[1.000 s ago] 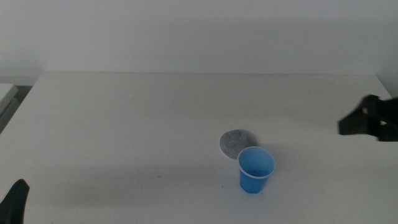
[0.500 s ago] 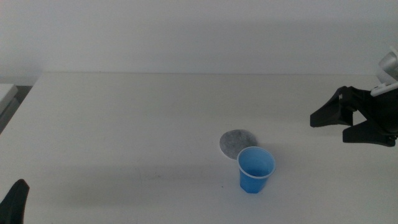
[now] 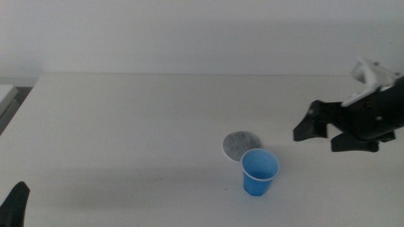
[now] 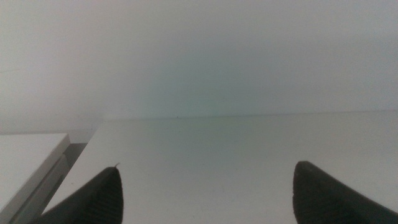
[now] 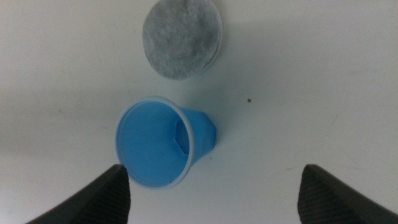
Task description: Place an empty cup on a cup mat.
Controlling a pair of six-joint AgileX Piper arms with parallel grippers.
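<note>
The blue cup (image 3: 259, 171) stands upright and empty on the white table, just in front of and to the right of the grey speckled cup mat (image 3: 241, 144); they look close together. My right gripper (image 3: 319, 134) is open, in the air to the right of the cup and apart from it. In the right wrist view the cup (image 5: 163, 142) and the mat (image 5: 183, 38) show between the open jaws (image 5: 214, 190). My left gripper (image 3: 15, 205) waits at the bottom left corner; its jaws (image 4: 207, 190) stand wide apart over bare table.
The white table (image 3: 126, 126) reaches to a pale wall at the back. A white object (image 3: 5, 94) lies off the table's far left edge, also in the left wrist view (image 4: 28, 158).
My right arm has come in from the right edge toward the cup, leftward and a little lower. The cup, mat and left gripper have not moved.
</note>
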